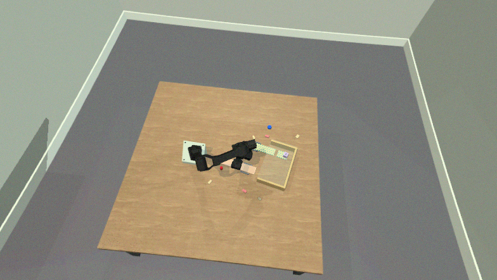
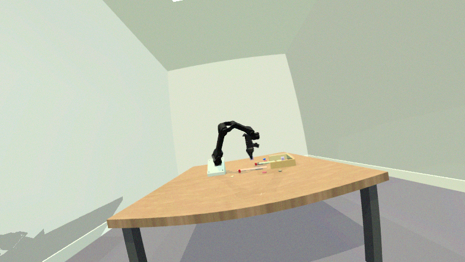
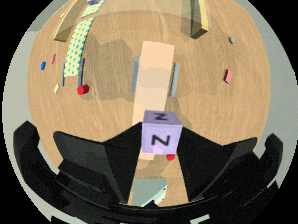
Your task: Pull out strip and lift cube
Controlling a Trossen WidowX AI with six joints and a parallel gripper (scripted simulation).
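Observation:
My gripper [image 2: 251, 157] [image 3: 158, 127] is shut on a lilac cube marked N [image 3: 159, 141], holding it in the air above the table. The plain pink strip [image 1: 248, 168] [image 2: 254, 168] [image 3: 156, 75] lies in one piece below, between two grey side rails and outside the wooden tray, with a red knob [image 1: 221, 168] [image 2: 239, 171] [image 3: 170, 157] at its near end. The green-dotted strip [image 1: 265, 149] [image 3: 78, 47] shows a gap before a separate dotted piece [image 1: 280, 154] [image 3: 93, 10], which carries another lilac cube [image 1: 285, 154] [image 2: 282, 157] in the tray.
The wooden tray [image 1: 291, 166] [image 2: 283, 163] has raised walls and an open side facing the arm. A blue piece [image 1: 269, 127] [image 3: 43, 65], pink pieces [image 1: 244, 190] [image 3: 228, 76] and a grey pebble [image 1: 259, 198] [image 3: 231, 40] lie around it. The pale base plate [image 1: 187, 158] [image 2: 211, 167] is under the arm.

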